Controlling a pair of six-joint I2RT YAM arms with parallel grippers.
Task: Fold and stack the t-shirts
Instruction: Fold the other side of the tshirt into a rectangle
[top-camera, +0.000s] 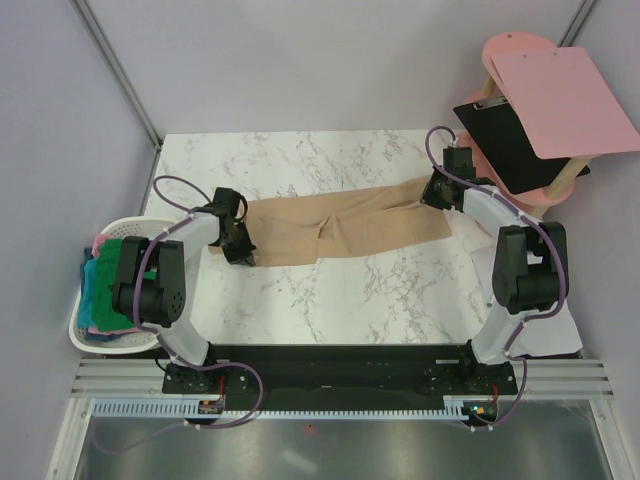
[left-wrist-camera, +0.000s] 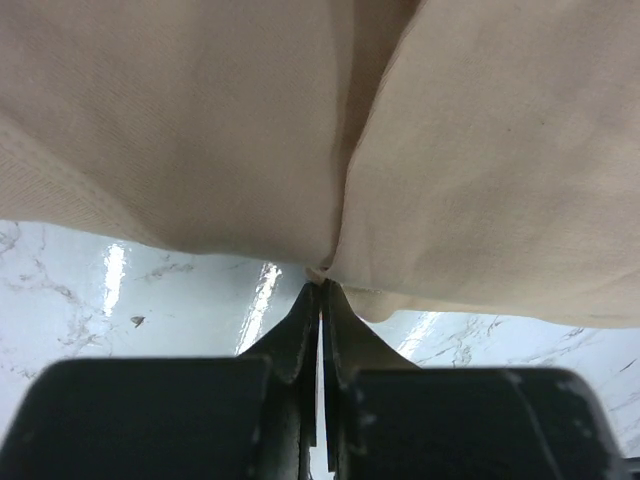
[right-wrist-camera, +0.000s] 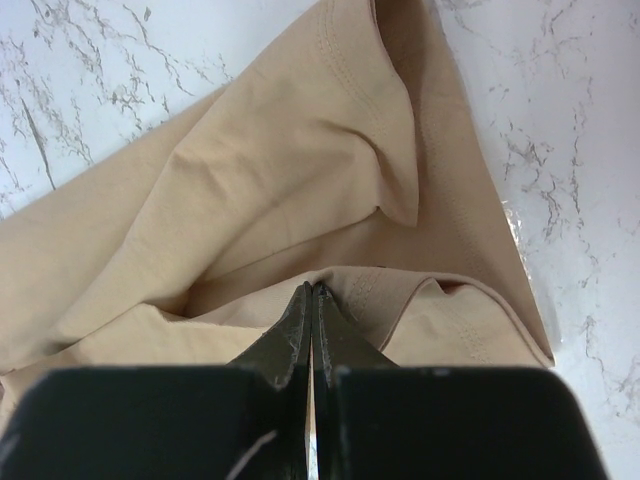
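Tan t-shirt (top-camera: 340, 230): on table (top-camera: 340, 300), stretched long betw. arms. L gripper (left-wrist-camera: 322, 290): clamped on its left end. R gripper (right-wrist-camera: 312, 292): clamped on right end. Reason, prob.: tension flattens cloth for fold. Other t-shirts (top-camera: 105, 285): in basket (top-camera: 78, 335).

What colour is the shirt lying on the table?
Plain tan, like sand. The t-shirt shows best in the top external view.

White-shelled arms (top-camera: 186, 338) with black joints, looping purple cables (top-camera: 165, 182), black tapered end effector fingers (left-wrist-camera: 292, 340)
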